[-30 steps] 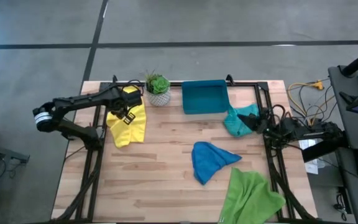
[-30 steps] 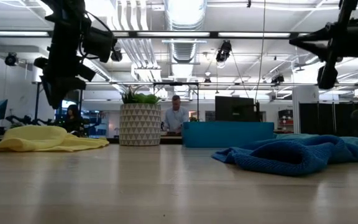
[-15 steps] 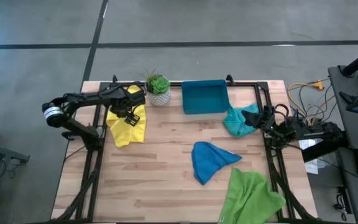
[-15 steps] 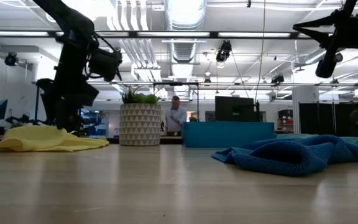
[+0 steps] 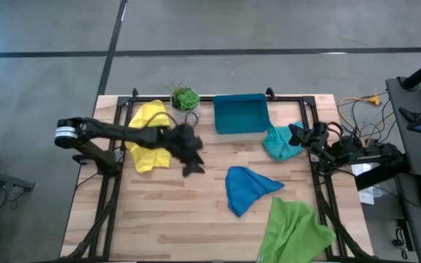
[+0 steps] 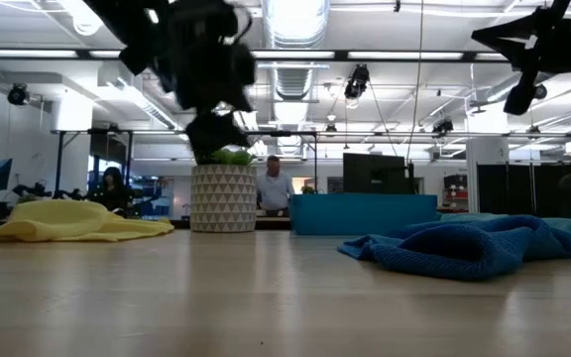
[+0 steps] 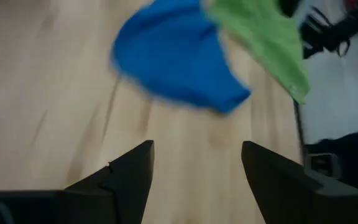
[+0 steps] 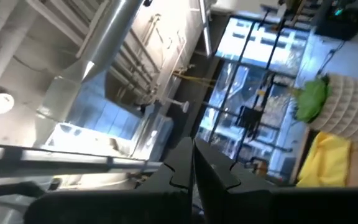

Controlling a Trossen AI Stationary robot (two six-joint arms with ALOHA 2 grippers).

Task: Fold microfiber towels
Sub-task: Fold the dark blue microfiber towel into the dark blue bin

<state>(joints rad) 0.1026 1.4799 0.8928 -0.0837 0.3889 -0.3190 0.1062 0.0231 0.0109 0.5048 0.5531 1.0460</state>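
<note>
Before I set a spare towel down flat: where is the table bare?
Bare wood runs along the near left, below the yellow towel and left of the blue towel. The left gripper hovers open at its edge. The far right is crowded: tray, teal towel, right gripper.

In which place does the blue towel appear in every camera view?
High view: blue towel, lower centre of the table.
Low view: right, lying on the wood.
Left wrist view: upper centre.
Right wrist view: not in it.
Shared landmark: potted plant, also in the low view and right wrist view.

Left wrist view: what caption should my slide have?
Open left gripper above bare wood, facing the blue towel and light green towel.
</note>
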